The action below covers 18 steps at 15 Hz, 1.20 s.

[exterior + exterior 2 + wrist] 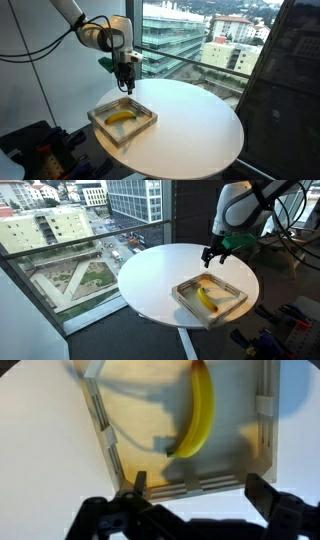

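A yellow banana [200, 412] lies in a shallow wooden tray [95, 415] on the round white table [195, 125]. Both exterior views show the banana [121, 117] [205, 298] in the tray [100, 112] [188, 302]. My gripper [197, 488] hangs above the tray's edge, open, with nothing between its fingers [138, 488]. In both exterior views the gripper [125, 84] [211, 256] hovers over the tray's far side, clear of the banana.
The table stands beside a large window with city buildings [60, 240] outside. Cables hang from my arm, and dark equipment [35, 145] stands next to the table. A dark panel [290, 90] stands at one side.
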Tool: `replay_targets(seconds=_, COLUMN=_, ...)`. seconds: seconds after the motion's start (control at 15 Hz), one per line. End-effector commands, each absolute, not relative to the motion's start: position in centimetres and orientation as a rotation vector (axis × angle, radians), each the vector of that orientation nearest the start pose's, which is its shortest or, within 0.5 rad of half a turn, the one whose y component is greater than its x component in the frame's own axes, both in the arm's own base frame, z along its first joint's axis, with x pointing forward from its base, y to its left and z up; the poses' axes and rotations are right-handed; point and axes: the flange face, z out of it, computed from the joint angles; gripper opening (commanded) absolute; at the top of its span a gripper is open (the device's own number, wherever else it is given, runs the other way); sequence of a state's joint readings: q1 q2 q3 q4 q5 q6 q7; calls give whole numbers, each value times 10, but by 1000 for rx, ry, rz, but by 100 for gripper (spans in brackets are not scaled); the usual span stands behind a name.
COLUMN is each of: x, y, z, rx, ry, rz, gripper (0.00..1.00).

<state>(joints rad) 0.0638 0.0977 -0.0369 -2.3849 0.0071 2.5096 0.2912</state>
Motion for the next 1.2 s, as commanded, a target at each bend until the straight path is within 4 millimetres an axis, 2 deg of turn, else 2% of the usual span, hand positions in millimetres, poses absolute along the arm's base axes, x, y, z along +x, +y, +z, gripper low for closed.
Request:
replay_targets(seconds=0.0, x=494, y=10, z=303, rx=-3101, ry=423, rz=-20, gripper=100)
replay_targets(seconds=0.47, x=484, y=8, z=323, rx=-3099, ry=425, rz=23, gripper=100)
replay_targets(seconds=1.13, x=469, y=7, z=351, rx=-3093, ry=416, rz=-4, gripper=100)
